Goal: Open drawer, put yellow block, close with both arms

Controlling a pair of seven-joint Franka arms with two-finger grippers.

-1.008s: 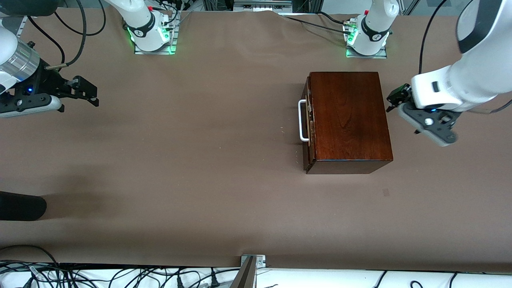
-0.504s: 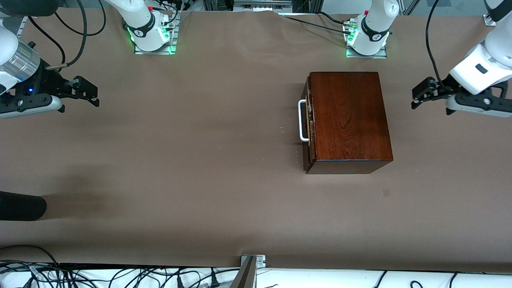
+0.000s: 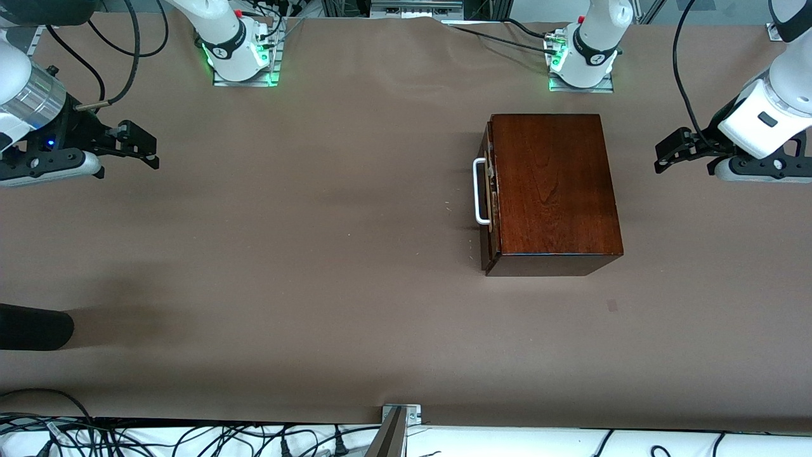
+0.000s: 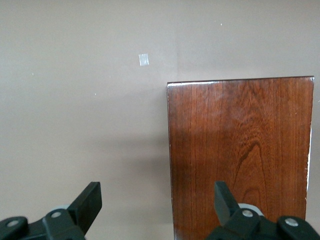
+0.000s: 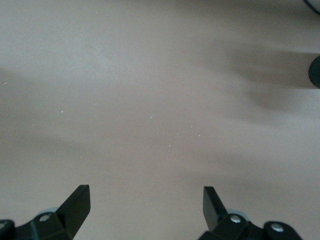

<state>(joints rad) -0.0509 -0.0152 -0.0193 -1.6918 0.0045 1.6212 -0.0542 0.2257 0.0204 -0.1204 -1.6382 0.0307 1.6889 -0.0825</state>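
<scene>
I see a glossy mahogany box (image 3: 553, 190) sitting on the matte brown table (image 3: 317, 266), toward the left arm's end. Its drawer (image 3: 487, 190) is shut flush, dark reddish front facing the right arm's end, with a white U-shaped bar handle (image 3: 480, 192) standing proud of it. I judge the handle points that way so a gripper can hook it from the open middle of the table. No yellow block shows in any view; I cannot tell where it is.

My left gripper (image 3: 666, 152) hangs over bare table beside the box's back end, fingers apart. Its wrist view looks down on the box's smooth, grained, rectangular top, one fingertip (image 4: 222, 197) over the wood, the other over the table.

My right gripper (image 3: 141, 149) waits over the table at the right arm's end, well apart from the box, fingers also spread. Its wrist view shows mostly flat, faintly speckled tabletop.

A dark rounded object (image 3: 32, 327) pokes in at the table edge.
</scene>
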